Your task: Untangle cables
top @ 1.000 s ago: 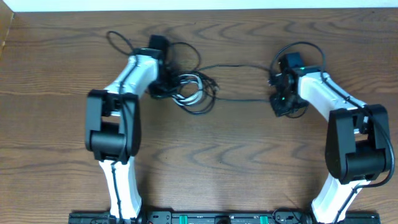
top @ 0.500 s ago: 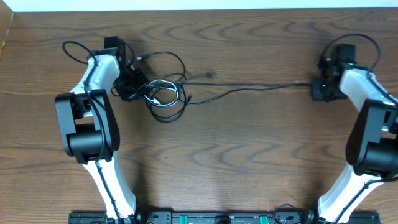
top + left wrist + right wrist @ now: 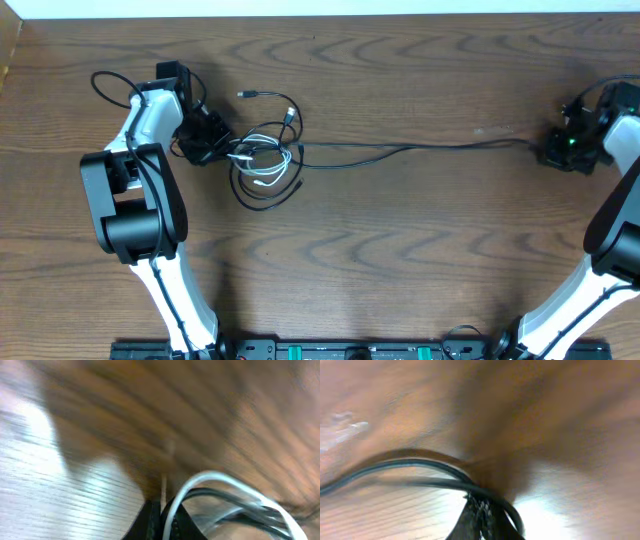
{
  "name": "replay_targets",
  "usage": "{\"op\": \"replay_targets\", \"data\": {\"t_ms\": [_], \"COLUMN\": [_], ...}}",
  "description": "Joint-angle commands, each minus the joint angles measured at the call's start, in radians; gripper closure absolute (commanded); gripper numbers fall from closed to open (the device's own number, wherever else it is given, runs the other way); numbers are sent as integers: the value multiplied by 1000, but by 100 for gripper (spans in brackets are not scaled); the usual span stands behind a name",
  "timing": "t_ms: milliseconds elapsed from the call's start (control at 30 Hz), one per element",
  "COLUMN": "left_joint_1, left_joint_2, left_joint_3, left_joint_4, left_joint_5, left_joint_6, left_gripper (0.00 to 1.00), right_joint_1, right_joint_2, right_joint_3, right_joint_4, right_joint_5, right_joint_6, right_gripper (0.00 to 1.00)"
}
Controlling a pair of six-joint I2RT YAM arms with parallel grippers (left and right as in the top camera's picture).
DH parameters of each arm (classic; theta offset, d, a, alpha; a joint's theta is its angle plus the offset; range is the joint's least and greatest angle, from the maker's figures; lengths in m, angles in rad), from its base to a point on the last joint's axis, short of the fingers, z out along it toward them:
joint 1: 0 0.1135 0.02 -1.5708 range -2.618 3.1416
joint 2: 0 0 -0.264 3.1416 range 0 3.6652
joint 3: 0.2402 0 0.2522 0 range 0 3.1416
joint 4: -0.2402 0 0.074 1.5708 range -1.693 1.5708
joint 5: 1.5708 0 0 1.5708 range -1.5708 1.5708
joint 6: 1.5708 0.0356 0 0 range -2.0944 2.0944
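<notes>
across the table (image 3: 400, 260) the black cable (image 3: 430, 148) is now drawn nearly straight, the right gripper (image 3: 566, 152), pinched on it, having been carried far right while the left gripper (image 3: 205, 140) is kept clamped on the tangle (image 3: 265, 168) around the white cable (image 3: 268, 141) at upper left. one strand is judged mostly freed; little room is left rightward, though bare wood is open nearer the bases.

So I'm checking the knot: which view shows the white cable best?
Overhead: the white cable shows whole, in loops. Left wrist gives only a blurred arc; right wrist shows only the black cable.
</notes>
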Motion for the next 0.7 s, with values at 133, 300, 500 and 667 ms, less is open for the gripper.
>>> {"op": "replay_targets", "data": {"t_ms": [133,300,500,667], "left_joint_1": [54,54,54,54], "left_joint_2": [36,36,36,36], "left_joint_3": [-23,-23,-23,-23], "left_joint_4": [-1,0,-1,0], "left_joint_5": [-151,-147,-143,-113], "left_joint_6": [-7,-7,-7,-7], "left_gripper": [93,93,93,93], "right_joint_1": [45,196,447,612], "right_joint_2": [31,31,32,33], "right_joint_3": [294,355,354,354], "right_joint_4": [-233,-296,-291,-289], "right_joint_5": [-110,-163,-159,-159], "right_joint_6": [-60,-86,-85,-28], "right_gripper": [78,68,47,36]}}
